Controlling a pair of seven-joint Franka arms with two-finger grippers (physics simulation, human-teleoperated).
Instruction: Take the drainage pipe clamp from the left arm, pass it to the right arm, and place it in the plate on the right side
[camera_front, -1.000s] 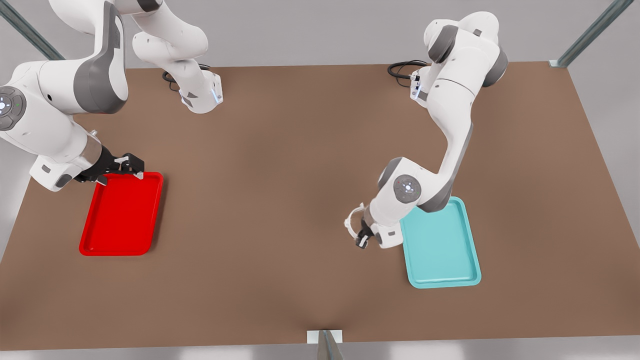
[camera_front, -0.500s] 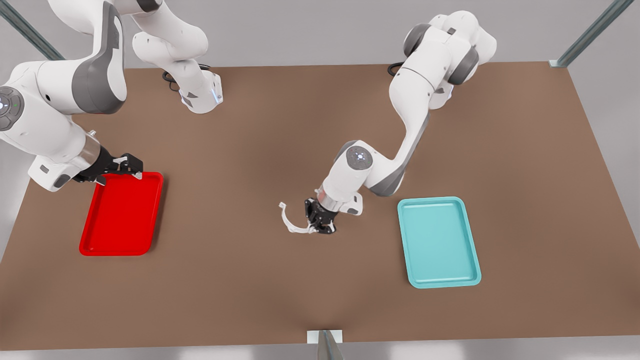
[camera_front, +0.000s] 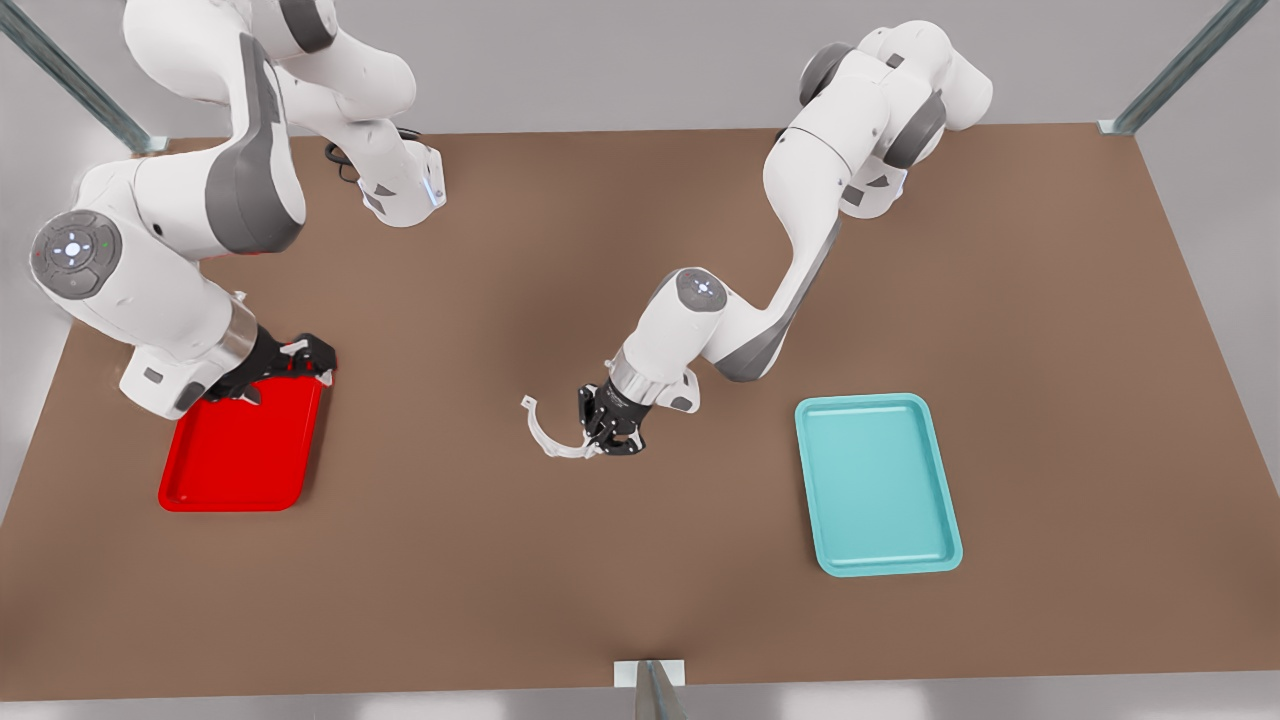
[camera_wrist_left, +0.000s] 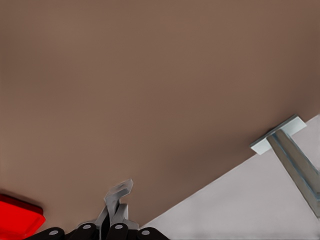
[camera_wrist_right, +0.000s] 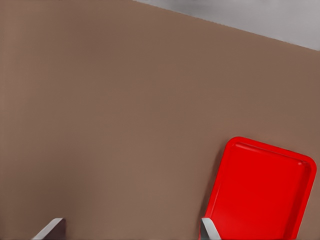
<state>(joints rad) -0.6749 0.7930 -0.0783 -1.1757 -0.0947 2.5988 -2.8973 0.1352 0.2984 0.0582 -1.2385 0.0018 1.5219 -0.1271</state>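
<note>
Since half a second ago, the left arm has carried the drainage pipe clamp (camera_front: 548, 432) farther from the teal tray (camera_front: 878, 484) toward the middle of the surface (camera_front: 640, 250), and the right arm has swung so that its tool now sits over the plate's far corner instead of beside its far edge.

At this moment the left tool (camera_front: 607, 437) is near the centre of the surface, between the two trays and nearer the teal one, closed on one foot of the clamp. From that grip the white arch curves away toward the red plate (camera_front: 240, 450), its other foot free. From the left wrist view the left tool (camera_wrist_left: 114, 216) is seen with its fingers (camera_wrist_left: 119, 192) narrow together over bare brown surface, with a corner of the plate (camera_wrist_left: 17, 216) at one side and a metal post (camera_wrist_left: 290, 150) standing at the surface's near edge.

Over the far corner of the plate, on the side toward the surface's middle, the right tool (camera_front: 300, 362) waits with nothing in it. In the right wrist view its fingertips (camera_wrist_right: 209, 230) stand wide apart, one of them at the edge of the plate (camera_wrist_right: 260, 192).

The teal tray lies right of the middle in the front view, and the plate lies near the surface's left edge.
</note>
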